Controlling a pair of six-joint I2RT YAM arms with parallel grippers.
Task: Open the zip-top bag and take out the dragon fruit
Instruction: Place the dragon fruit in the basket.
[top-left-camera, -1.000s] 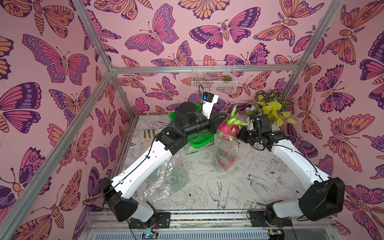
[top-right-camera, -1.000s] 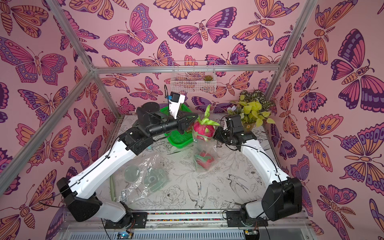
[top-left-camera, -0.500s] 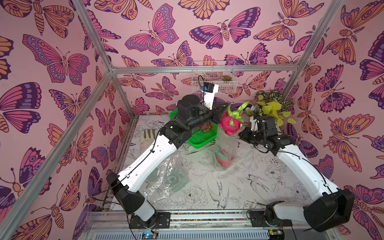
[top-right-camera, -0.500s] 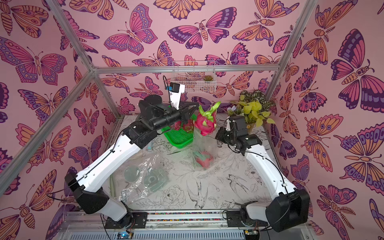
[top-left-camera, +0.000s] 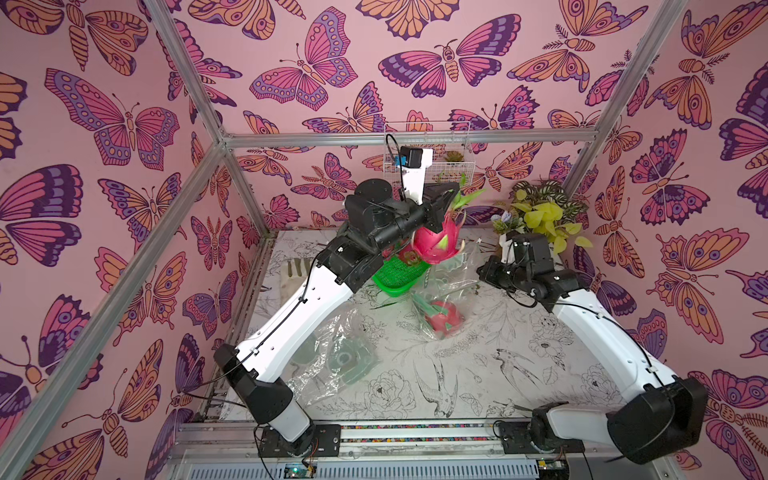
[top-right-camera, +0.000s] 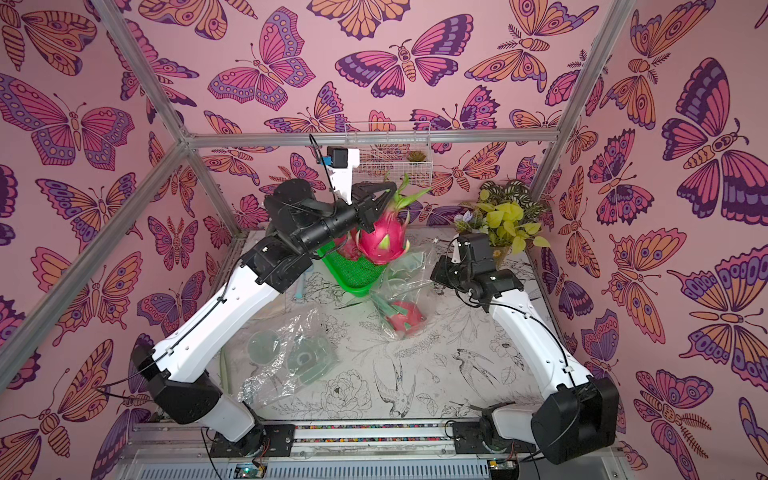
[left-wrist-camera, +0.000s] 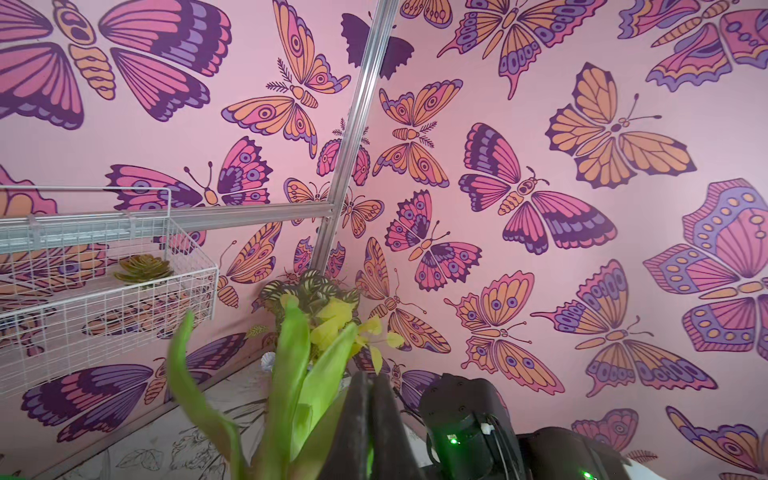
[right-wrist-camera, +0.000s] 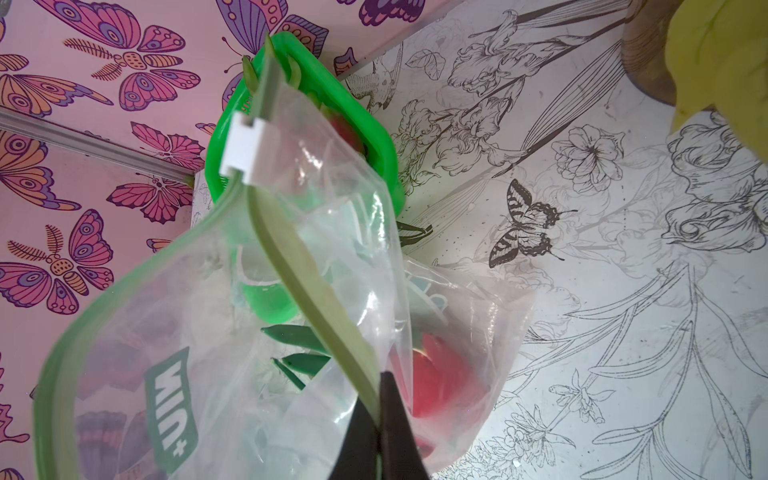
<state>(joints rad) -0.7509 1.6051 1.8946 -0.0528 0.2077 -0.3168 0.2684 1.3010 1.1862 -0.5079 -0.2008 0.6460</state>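
Step in hand: carry the lifted dragon fruit clear of the opened bag.

My left claw (top-right-camera: 376, 205) is clamped on the green leaf tips of a dragon fruit (top-right-camera: 382, 245), which hangs in the air above the bag (top-left-camera: 446, 286) and close to the green basket (top-left-camera: 399, 276). My right claw (right-wrist-camera: 380, 419) is pinched shut on the bag's zip rim (right-wrist-camera: 299, 291), holding the mouth up and open. A second fruit (top-left-camera: 446, 322) lies inside the bag on the worktop (top-left-camera: 457, 374). The leaf-tip grip looks thin, so I judge that the fruit may swing or slip. I should travel slowly, avoid sharp wrist turns and lower it close to a resting place before releasing. The right pinch should hold, so that the mouth is open for the next fruit.
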